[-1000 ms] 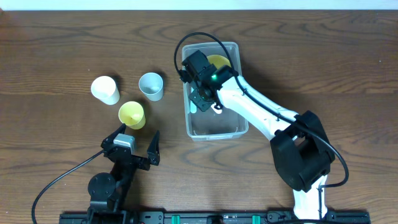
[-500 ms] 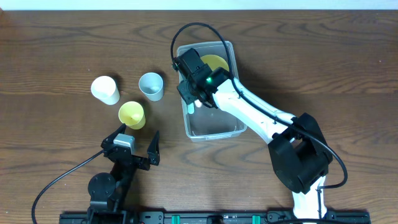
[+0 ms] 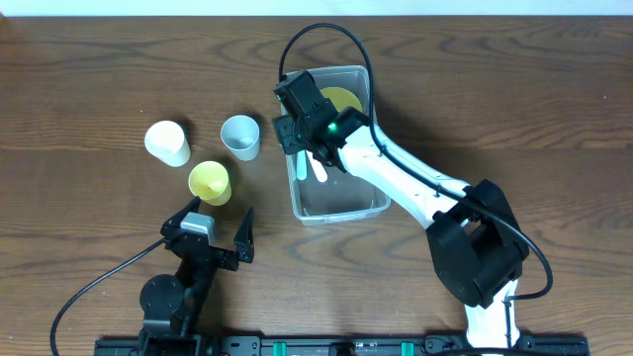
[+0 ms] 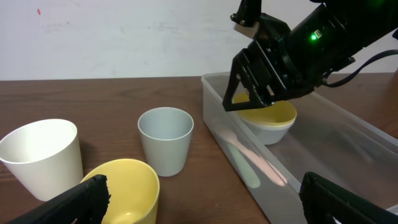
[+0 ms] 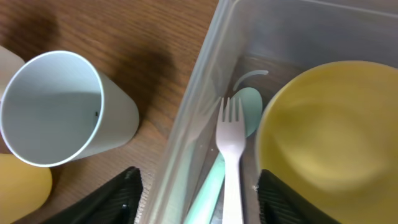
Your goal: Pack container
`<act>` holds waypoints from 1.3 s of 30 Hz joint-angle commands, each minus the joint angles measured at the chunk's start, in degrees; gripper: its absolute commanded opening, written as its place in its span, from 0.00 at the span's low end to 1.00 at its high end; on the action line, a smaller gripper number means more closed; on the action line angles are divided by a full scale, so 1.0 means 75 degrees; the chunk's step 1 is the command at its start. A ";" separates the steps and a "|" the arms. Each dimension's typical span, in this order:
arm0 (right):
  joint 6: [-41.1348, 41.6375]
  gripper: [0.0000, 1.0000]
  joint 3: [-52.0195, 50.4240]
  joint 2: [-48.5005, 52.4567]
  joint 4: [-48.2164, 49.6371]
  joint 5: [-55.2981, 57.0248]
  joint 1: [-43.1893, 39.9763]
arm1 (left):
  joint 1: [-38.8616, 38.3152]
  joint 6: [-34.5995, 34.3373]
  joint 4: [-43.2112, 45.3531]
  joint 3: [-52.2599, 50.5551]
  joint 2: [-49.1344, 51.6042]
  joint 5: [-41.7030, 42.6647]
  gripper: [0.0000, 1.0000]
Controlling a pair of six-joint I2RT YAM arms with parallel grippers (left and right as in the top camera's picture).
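Observation:
The clear container stands at the table's middle. It holds a yellow bowl, a mint spoon and a white fork. My right gripper is open and empty, low over the container's left wall. In the right wrist view its fingers straddle that wall, with the fork, the spoon and the bowl ahead. My left gripper is open and empty near the front edge. It faces the yellow cup in the left wrist view.
Three cups stand left of the container: white, light blue and yellow. The light blue cup is close to the right gripper's left finger. A black cable loops over the container's far end.
The right gripper has moved left and a little toward the far end, from inside the container to over its left wall. The fork now shows uncovered. The left arm has not moved.

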 commanded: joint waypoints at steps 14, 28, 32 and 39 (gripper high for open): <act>-0.0478 0.99 0.1116 -0.2634 -0.2267 0.0259 -0.0300 | 0.0041 0.0050 -0.0111 -0.0219 -0.0038 0.0055 0.98; 0.2052 0.99 0.1078 -0.3634 -0.5007 0.1411 -0.4535 | 0.0041 0.0050 -0.0111 -0.0219 -0.0038 0.0055 0.98; 0.2369 0.99 0.1075 -0.3518 -0.5528 0.1300 -0.5514 | 0.0041 0.0050 -0.0111 -0.0219 -0.0038 0.0055 0.98; 0.2384 0.99 0.1075 -0.3439 -0.6062 0.0991 -0.6496 | 0.0041 0.0050 -0.0111 -0.0219 -0.0038 0.0055 0.98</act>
